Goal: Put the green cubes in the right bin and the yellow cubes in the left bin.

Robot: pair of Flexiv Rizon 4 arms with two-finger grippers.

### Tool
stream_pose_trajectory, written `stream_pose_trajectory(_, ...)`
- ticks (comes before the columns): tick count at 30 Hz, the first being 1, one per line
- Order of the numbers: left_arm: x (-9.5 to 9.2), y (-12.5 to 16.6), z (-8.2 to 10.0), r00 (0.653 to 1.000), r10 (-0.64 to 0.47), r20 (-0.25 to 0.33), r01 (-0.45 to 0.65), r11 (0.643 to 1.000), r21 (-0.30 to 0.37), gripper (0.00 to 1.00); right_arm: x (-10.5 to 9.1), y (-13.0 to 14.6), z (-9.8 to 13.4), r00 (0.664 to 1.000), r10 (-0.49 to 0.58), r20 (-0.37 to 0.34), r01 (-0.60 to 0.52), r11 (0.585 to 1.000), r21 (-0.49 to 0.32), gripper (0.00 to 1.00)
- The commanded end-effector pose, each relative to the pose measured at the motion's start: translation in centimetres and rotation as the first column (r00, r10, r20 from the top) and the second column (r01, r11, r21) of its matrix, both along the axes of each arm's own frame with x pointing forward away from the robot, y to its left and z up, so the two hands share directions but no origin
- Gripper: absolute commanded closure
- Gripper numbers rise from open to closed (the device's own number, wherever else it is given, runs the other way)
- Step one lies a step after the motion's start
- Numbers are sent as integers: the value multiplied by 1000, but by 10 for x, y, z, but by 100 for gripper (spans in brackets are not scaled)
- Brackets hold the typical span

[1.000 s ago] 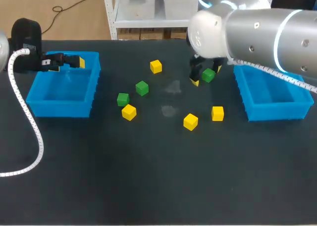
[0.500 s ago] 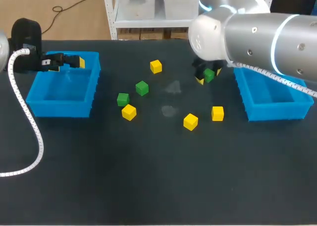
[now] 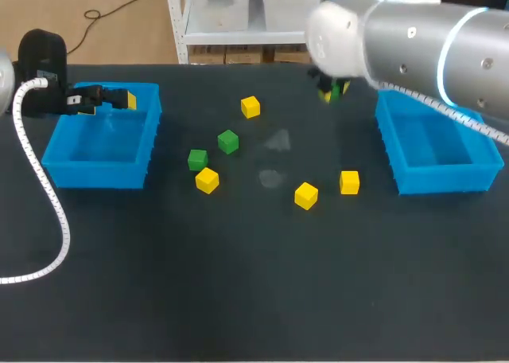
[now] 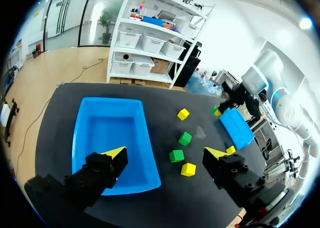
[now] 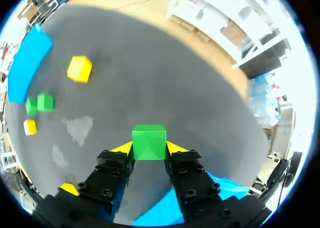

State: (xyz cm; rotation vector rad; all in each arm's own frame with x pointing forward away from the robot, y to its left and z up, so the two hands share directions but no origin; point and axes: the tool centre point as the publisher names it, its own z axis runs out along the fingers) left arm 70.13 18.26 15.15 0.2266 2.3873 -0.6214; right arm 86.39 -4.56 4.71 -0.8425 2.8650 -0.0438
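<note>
My right gripper (image 3: 334, 91) is shut on a green cube (image 5: 149, 143) and holds it in the air over the back of the table, just left of the right bin (image 3: 441, 180). Two more green cubes (image 3: 228, 141) (image 3: 197, 159) lie left of the middle. Several yellow cubes lie around them, among them one at the back (image 3: 250, 107) and one near the right bin (image 3: 349, 182). My left gripper (image 3: 119, 100) hangs open and empty over the far edge of the left bin (image 3: 99, 176).
A white cable (image 3: 44, 196) from my left arm loops over the table's left side. Two pale smudges (image 3: 274, 156) mark the mat near the middle. The front half of the table holds no objects.
My right gripper closed on the green cube and lifted it off the table, moving up and toward the back. The left arm kept still.
</note>
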Motion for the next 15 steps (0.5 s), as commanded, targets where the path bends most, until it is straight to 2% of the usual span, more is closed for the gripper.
stream_pose_trajectory(1,-1,2,-2,1000,-6,8,6,1000,-10,0,-23,-28,62,981,-85,173,76,996,55,100)
stream_pose_trajectory(4,-1,2,-2,1000,-6,8,6,1000,-10,0,-28,-47,88,961,-147,232,134,988,71,100)
stream_pose_trajectory(7,-1,2,-2,1000,-6,8,6,1000,-10,0,-41,-66,106,944,-194,266,181,981,73,100)
stream_pose_trajectory(10,-1,2,-2,1000,-6,8,6,1000,-10,0,-58,-84,113,933,-235,271,226,972,67,100)
stream_pose_trajectory(15,-1,2,-2,1000,-6,8,6,1000,-10,0,-91,-110,109,921,-298,251,298,954,40,100)
